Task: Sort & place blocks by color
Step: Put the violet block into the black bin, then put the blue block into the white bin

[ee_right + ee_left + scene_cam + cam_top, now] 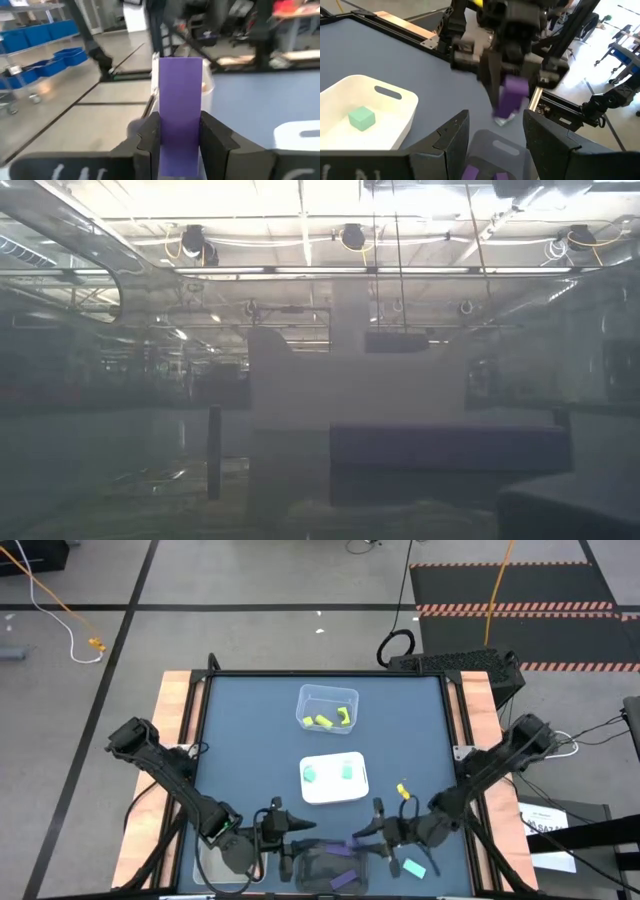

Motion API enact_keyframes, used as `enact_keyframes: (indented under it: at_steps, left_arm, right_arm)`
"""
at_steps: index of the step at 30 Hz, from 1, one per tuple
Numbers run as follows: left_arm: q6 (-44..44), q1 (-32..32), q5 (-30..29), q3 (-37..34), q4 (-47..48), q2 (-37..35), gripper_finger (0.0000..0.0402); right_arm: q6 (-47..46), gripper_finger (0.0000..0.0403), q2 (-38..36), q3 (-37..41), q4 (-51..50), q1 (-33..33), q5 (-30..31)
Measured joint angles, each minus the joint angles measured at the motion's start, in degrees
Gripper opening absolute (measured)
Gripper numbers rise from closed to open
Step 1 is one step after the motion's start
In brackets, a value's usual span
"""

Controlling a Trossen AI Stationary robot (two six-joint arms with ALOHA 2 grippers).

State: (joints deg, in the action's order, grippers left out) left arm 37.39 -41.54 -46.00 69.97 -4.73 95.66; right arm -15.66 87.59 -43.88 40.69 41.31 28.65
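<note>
High view: yellow blocks [322, 721] and teal blocks [328, 773] are binned; the right gripper [352, 837], fingers pinching a purple bar [352, 841], hovers bottom center beside the left gripper [297, 826], fingers spread, while a teal block [413, 867] and a yellow block [402, 790] remain on the counter [240, 730].

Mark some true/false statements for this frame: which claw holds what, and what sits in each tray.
1. The right claw grips a purple bar. True.
2. The left claw holds a teal cube. False: it is open and empty.
3. The clear tray holds yellow-green blocks. True.
4. The white tray holds purple blocks. False: it holds teal blocks.
5. A teal block lies loose on the table. True.
</note>
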Motion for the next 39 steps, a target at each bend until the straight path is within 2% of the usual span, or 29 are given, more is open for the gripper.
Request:
enact_keyframes:
  at_steps: [5,14,22,28,30,33,39]
  left_arm:
    - [-0.07,-0.25,0.0,0.0,0.32,0.02,0.0186]
    - [0.21,-0.39,0.03,0.0,2.23,0.02,0.0186]
    - [0.37,-0.47,1.63,0.0,2.49,0.04,0.0186]
    - [0.63,-0.59,2.56,0.0,3.28,0.04,0.0186]
    - [0.74,-0.59,2.58,0.0,3.29,0.04,0.0186]
    - [1.46,-0.61,2.69,0.0,3.31,0.04,0.0186]
    - [2.14,-0.82,6.41,0.0,3.37,0.04,0.0186]
  right_arm:
    - [-1.88,0.0082,7.95,-1.28,4.57,1.31,-2.32]
    - [-2.05,0.0086,16.75,-5.53,4.52,2.31,-3.66]
    - [-4.74,0.0223,16.79,-5.55,3.71,2.31,-3.73]
    - [-4.38,0.0265,12.99,-5.57,2.38,2.32,-6.47]
    - [-4.57,0.0267,10.68,-5.57,-1.68,2.65,-6.54]
    - [-9.03,0.0266,5.69,-5.57,-13.65,3.94,-6.45]
    - [-33.56,0.0259,-2.94,-5.57,-42.28,10.17,-6.56]
